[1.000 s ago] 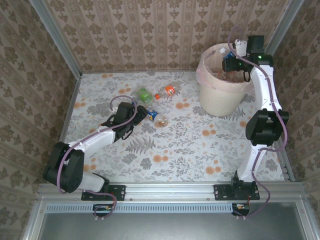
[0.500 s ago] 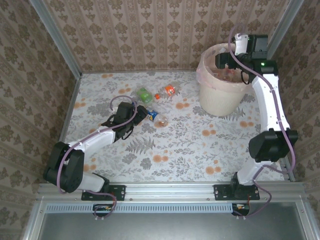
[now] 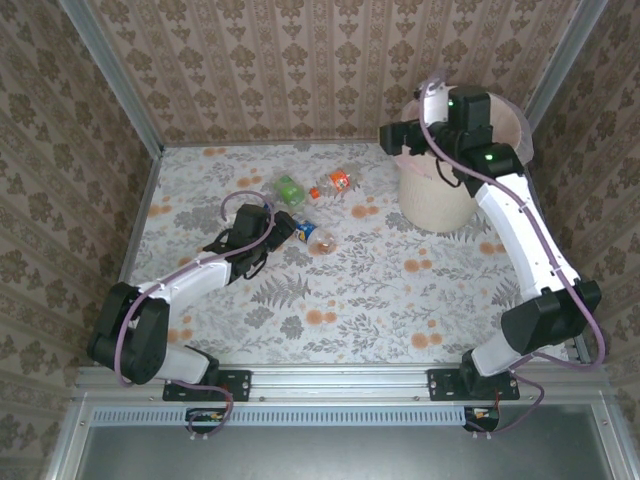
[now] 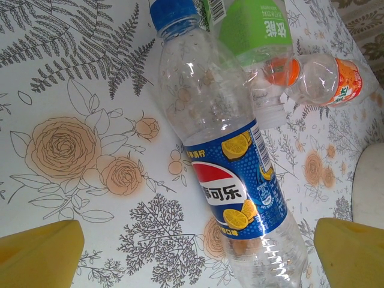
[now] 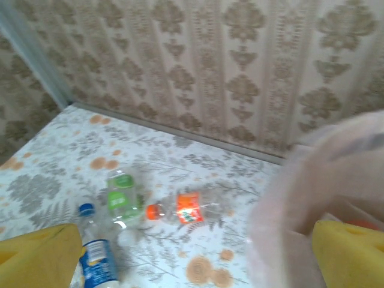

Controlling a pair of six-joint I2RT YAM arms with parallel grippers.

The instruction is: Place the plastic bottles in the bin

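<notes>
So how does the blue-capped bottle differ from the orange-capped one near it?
The blue-capped bottle wears a dark blue label; the orange-capped bottle an orange one. The blue-capped bottle lies just ahead of the open fingers of the left gripper; the orange-capped bottle lies farther out, nearer the bin. Both are clear plastic, on their sides on the flowered table.

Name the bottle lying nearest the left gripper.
The clear plastic bottle with the blue label and blue cap, just ahead of the left gripper; the green-labelled bottle and the orange-labelled bottle lie farther.
</notes>
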